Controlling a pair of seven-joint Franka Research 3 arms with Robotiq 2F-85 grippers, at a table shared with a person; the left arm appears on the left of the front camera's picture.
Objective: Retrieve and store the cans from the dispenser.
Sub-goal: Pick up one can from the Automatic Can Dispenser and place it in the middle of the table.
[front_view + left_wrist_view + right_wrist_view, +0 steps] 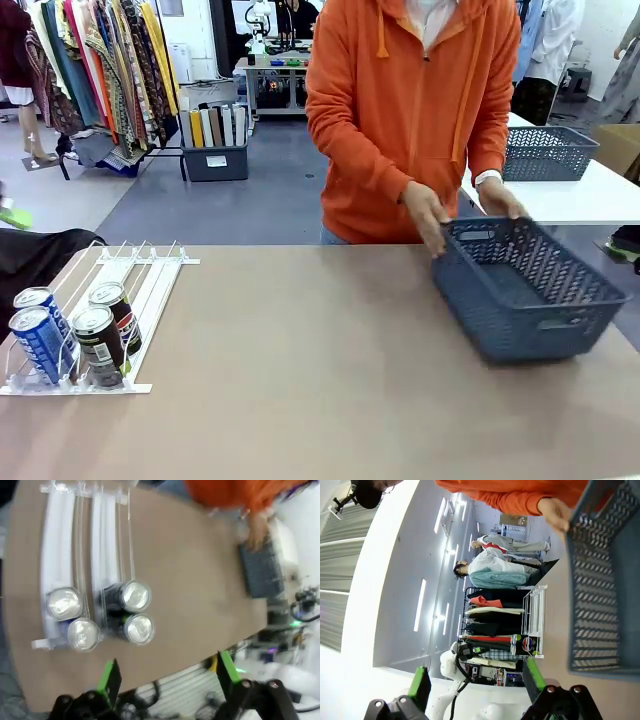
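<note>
Nearest you, the left end effector [166,670] hangs above the worktop [300,380] with its jaws spread wide and nothing between them. The right end effector [477,680] is likewise released and empty. Just beyond the left one, the four cans [75,335] sit two by two at the low end of the dispenser [150,285], leaning against its clear lip [75,388]: two blue-and-white ones in the outer lane, two dark ones beside them. Expect thin aluminium, stiff enough if full but easy to dent, with a smooth, slippery wall. Close across the round body at mid-height of a front can rather than on its silver top. Further off on the other side stands the grey mesh basket [520,335], with the person's hands [430,215] on its far rim.
</note>
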